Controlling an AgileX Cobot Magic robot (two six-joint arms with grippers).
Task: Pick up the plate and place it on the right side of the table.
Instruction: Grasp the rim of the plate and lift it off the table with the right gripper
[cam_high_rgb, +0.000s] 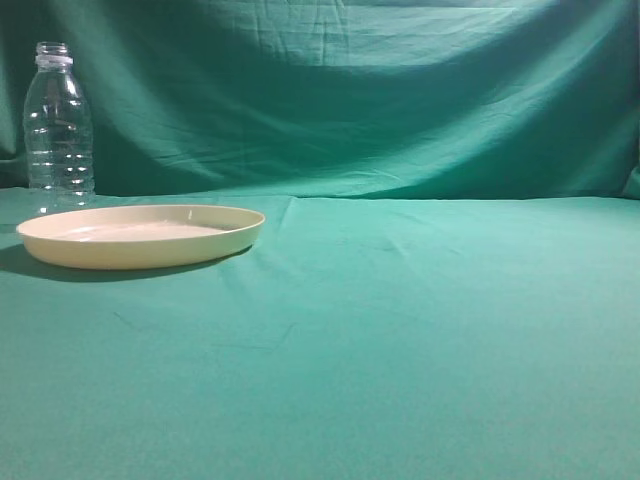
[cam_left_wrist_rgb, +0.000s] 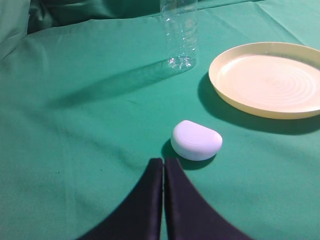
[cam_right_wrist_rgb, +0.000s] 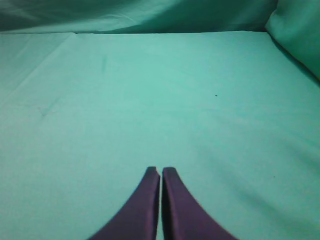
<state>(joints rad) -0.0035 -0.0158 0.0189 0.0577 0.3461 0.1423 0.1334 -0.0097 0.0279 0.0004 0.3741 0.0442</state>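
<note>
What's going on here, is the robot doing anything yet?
Not yet. The plate lies on the left of the table, by a clear bottle, and a small white case sits nearby. Both grippers, left and right, are shut, hold nothing and touch nothing.

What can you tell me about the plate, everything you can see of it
The plate is round, wide and shallow, cream to pale yellow, and looks like smooth plastic. It has a raised rim and faint concentric rings in its floor, seen from the left wrist view. It is empty and lies flat and upright on the table, on the left side. The bottle stands behind it, apart. No gripper touches it.
</note>
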